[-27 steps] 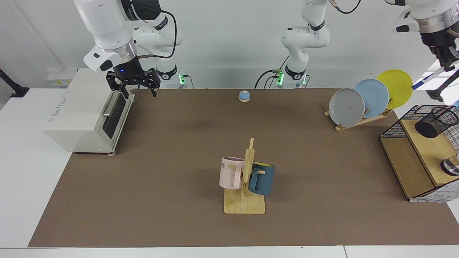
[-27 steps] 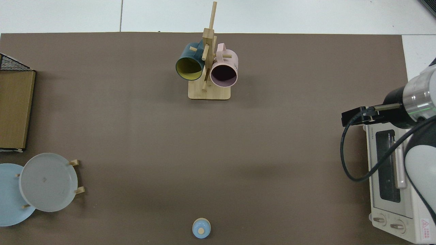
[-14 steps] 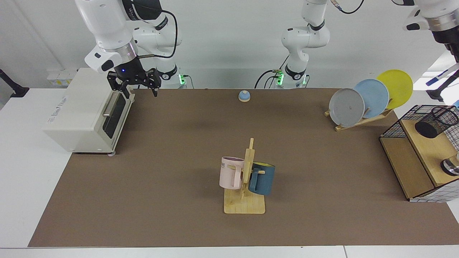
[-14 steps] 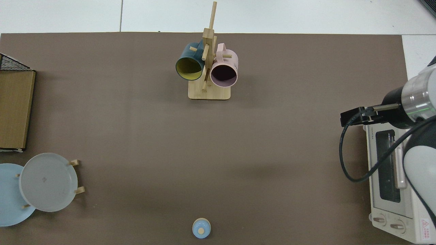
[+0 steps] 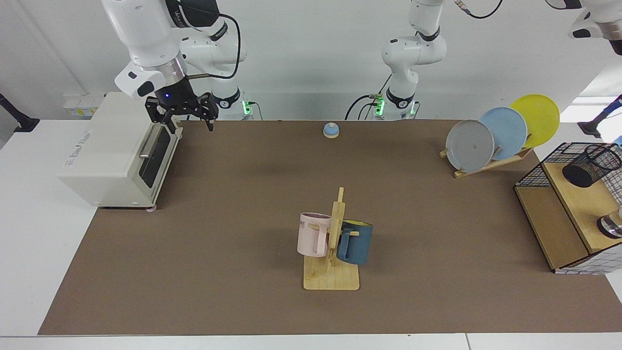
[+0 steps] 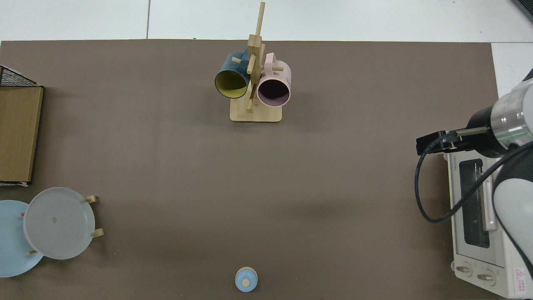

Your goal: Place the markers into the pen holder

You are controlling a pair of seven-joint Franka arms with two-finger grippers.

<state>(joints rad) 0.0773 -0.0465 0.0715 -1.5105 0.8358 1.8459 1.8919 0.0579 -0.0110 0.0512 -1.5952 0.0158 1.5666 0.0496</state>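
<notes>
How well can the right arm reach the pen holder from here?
Probably not: the right end effector hangs by the toaster oven at one end of the table, while the pen holder sits on the wire-framed shelf at the opposite end, past the plate rack.

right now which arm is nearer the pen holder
Left. Its arm is up over the pen holder, gripper out of frame. The right gripper waits across the table by the toaster oven.

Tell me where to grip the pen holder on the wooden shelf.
Take the pen holder by its upper mesh rim, from above, with one finger inside. It looks tilted, darker end low, and the wire frame hems in its sides. The left gripper is out of view; the right gripper waits open by the toaster oven.
</notes>
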